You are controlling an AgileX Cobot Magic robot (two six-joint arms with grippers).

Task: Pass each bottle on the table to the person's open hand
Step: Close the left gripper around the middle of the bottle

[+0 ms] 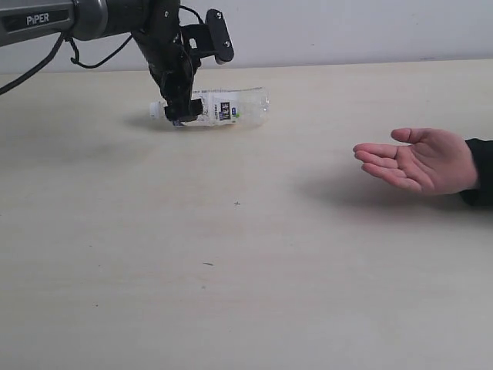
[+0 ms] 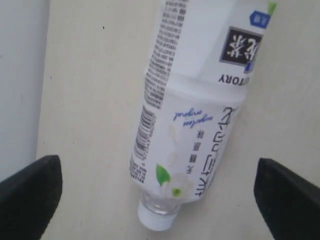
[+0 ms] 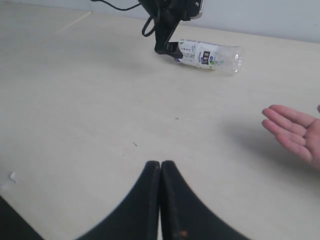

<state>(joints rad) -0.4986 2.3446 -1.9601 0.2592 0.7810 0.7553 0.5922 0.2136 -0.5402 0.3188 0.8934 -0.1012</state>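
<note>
Handover barely begun: the clear, white-labelled plastic bottle [image 1: 223, 107] lies sideways on the pale beige table [image 1: 231, 277], left gripper [image 1: 179, 117] spread astride its neck, right gripper [image 3: 160, 172] pinched closed, bare cupped hand [image 1: 420, 159] empty

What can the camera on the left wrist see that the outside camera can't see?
Only the left wrist view shows the barcode and the small green leaf printed on the bottle. Only the exterior view shows the person's open hand, palm up, and the arm marked PIPER. Both show the bottle lying on its side on the table, its white cap, and the left gripper open, with a finger on each side of the cap end.
</note>
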